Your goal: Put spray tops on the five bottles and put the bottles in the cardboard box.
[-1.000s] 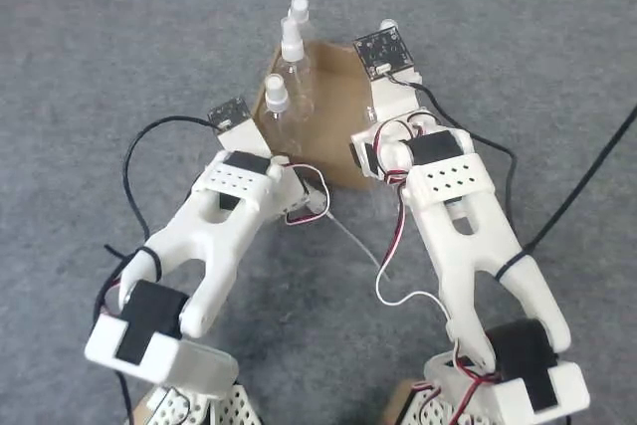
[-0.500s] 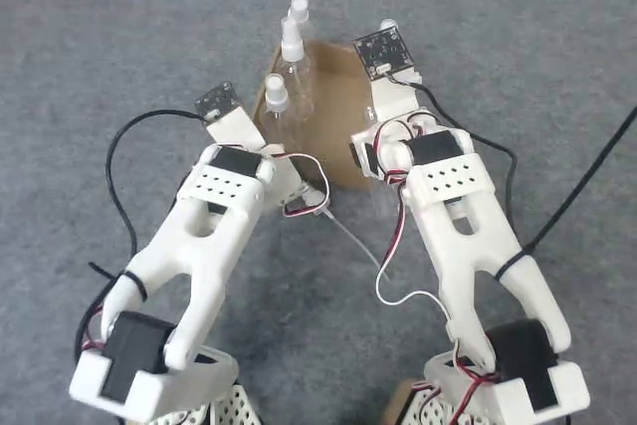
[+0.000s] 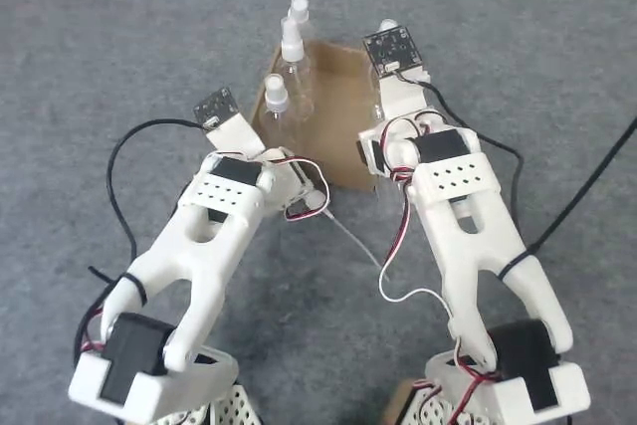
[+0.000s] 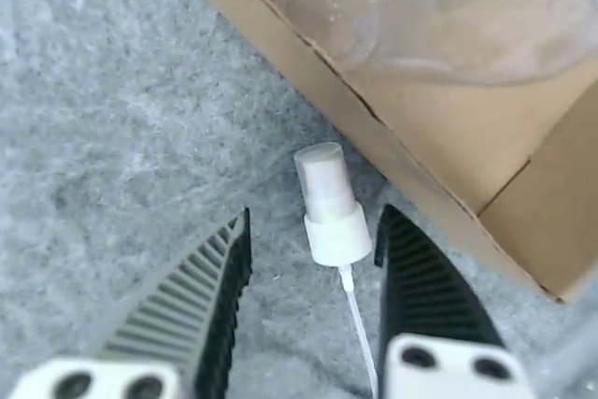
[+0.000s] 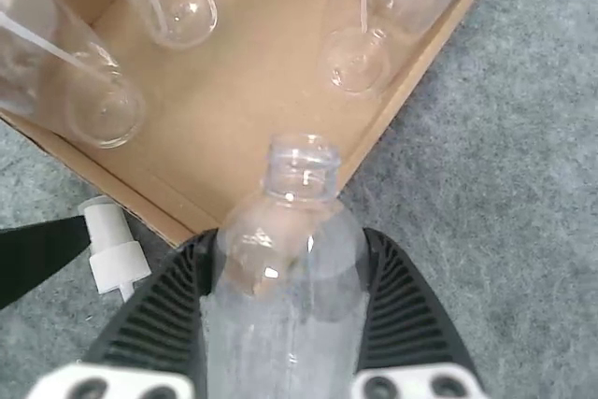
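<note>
My left arm [image 3: 209, 246] is stretched forward, and my left gripper [image 4: 316, 217] points down at the table with its jaws wide apart (ribbed inner faces showing). My right arm [image 3: 468, 226] lies extended beside it, my right gripper [image 5: 285, 240] clamped on a bottle [image 5: 290, 277].

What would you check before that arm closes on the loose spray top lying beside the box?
1. The left gripper is open: ok.
2. The spray top lies between its fingers: ok.
3. Those fingers are apart from the cardboard box wall: cannot tell.
4. The right gripper is shut on the bottle: ok.
5. That bottle's neck is bare, ready for a top: ok.
6. There is bare floor in the box for this bottle: ok.
</note>
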Robot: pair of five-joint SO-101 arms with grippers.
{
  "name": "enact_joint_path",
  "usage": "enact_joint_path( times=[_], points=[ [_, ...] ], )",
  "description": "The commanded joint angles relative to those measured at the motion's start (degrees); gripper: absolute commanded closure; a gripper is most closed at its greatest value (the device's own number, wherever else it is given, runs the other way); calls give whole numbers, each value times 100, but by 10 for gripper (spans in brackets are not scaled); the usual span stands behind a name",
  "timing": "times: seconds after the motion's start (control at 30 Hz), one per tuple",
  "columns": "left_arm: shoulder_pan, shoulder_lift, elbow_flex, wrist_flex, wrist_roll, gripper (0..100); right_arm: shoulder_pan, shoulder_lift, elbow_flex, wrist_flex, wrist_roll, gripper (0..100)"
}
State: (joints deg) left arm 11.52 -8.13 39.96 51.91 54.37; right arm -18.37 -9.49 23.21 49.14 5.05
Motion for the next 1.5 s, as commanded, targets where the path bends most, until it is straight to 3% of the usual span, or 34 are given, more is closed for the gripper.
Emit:
enact_joint_path(
  times=[0.0, 0.43, 0.63, 1.3, 1.47],
  points=[
    [62, -343, -4, -343, 97, 791, 75, -374, -273, -119, -9, 985],
    [316, 132, 127, -809, 88, 791, 75, -374, -273, -119, -9, 985],
    [290, 747, -497, -440, 88, 791, 75, -374, -273, -119, -9, 985],
    [132, 1389, -892, -264, 281, 791, 66, -374, -255, -119, -9, 985],
    [132, 1371, -892, -237, 264, 876, 66, -374, -255, -119, -9, 985]
  ],
)
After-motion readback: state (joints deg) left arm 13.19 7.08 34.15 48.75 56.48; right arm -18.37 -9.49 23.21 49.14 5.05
